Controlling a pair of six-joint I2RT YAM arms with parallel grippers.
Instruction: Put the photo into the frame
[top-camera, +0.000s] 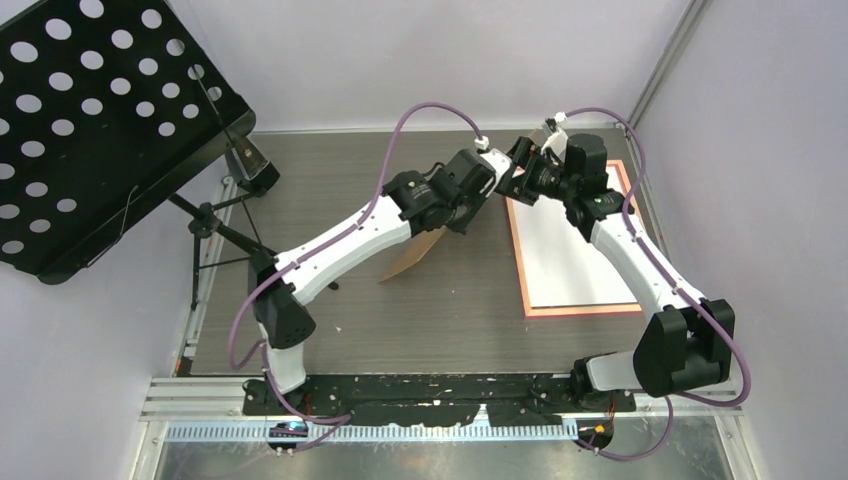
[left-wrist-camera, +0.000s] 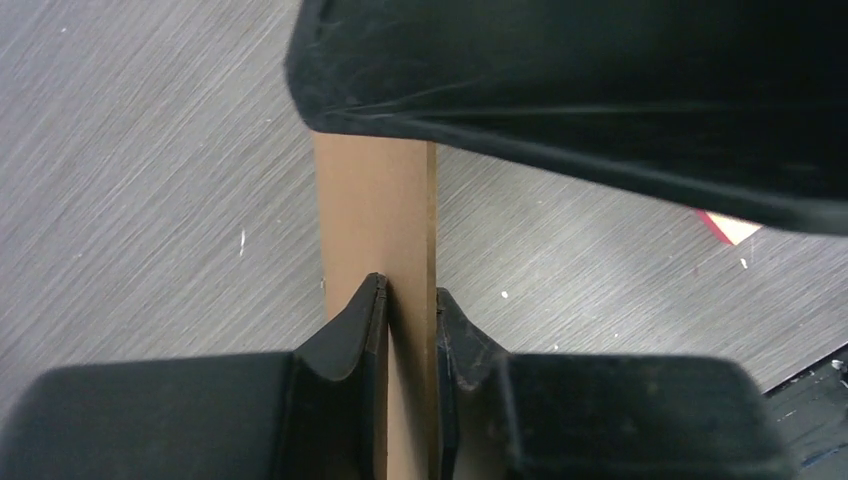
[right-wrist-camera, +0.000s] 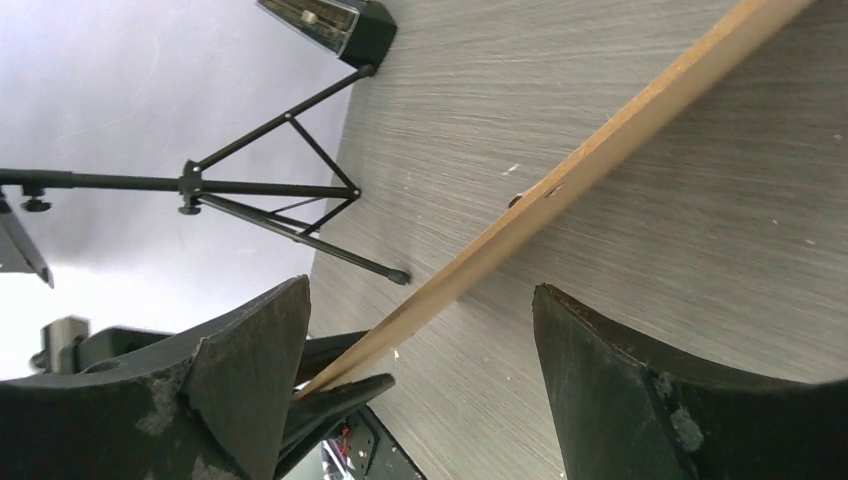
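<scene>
My left gripper (left-wrist-camera: 410, 295) clamps a brown board (left-wrist-camera: 370, 200) on edge.
My right gripper (right-wrist-camera: 415, 300) stands wide apart close by; the photo (top-camera: 570, 250) lies white side up inside the frame (top-camera: 585, 311) on the surface (top-camera: 450, 320).

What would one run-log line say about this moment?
left gripper: clamps backing board | right gripper: open around it | frame: flat on table

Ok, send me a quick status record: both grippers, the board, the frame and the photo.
left gripper: shut on the backing board
backing board: tilted over the table, left of the frame
right gripper: open, the board's edge passing between its fingers
frame: flat on the table, right side
photo: inside the frame, white side up
</scene>
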